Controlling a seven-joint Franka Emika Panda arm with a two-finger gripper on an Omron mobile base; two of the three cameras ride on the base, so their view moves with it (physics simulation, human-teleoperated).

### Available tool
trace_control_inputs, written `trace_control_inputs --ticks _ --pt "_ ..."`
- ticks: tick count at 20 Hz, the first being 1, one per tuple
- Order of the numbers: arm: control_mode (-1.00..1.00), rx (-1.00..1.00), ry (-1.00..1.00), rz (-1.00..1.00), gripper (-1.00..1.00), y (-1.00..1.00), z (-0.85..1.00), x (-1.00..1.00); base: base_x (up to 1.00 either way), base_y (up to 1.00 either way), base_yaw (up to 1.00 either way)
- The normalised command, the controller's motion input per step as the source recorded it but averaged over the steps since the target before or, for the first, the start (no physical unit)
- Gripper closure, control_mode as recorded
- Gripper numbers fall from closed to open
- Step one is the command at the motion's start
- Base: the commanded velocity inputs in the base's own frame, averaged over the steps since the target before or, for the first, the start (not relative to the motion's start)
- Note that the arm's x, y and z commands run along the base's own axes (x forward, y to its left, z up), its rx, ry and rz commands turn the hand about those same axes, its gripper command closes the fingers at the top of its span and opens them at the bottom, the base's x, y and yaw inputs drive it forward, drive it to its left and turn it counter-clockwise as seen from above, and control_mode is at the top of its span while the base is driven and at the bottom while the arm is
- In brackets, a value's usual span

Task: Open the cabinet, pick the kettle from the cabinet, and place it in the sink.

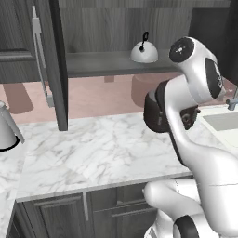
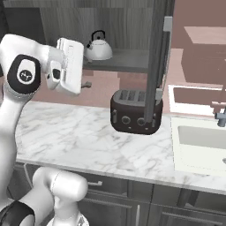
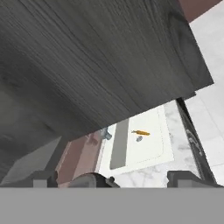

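Observation:
The cabinet [image 1: 93, 32] stands open, its left door [image 1: 56, 65] and right door [image 2: 157, 66] swung out toward me. On its lower shelf sits the kettle [image 1: 144, 51], small and silver with a black loop handle [image 2: 98, 47]. My gripper [image 2: 86, 66] hovers in front of the opening, left of the kettle and slightly below it. It is open with nothing between the fingertips [image 3: 43, 177], which stand wide apart. In the hand view, dark wood grain of the cabinet [image 3: 87, 65] looms close. Below it lies the off-white sink [image 3: 151, 151]. The sink [image 2: 198, 143] is at the counter's right end.
A dark toaster [image 2: 134, 110] stands on the marble counter [image 1: 93, 148] under the right door. A conical silver vessel [image 1: 7, 130] is at the far left. The faucet [image 2: 220, 114] rises behind the sink. A small orange item [image 3: 141, 132] lies in the basin.

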Motion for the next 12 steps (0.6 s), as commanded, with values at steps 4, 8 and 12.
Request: trace_control_inputs --ticks 4,8,12 --pt "-1.00 -0.10 0.08 0.39 -1.00 0.54 0.08 -0.10 0.00 0.00 0.00" --pt "-1.00 -0.13 0.10 0.43 -1.00 0.45 0.12 -0.12 0.00 0.00 0.00" --pt "-1.00 -0.13 0.10 0.43 -1.00 0.36 0.16 -0.13 0.00 0.00 0.00"
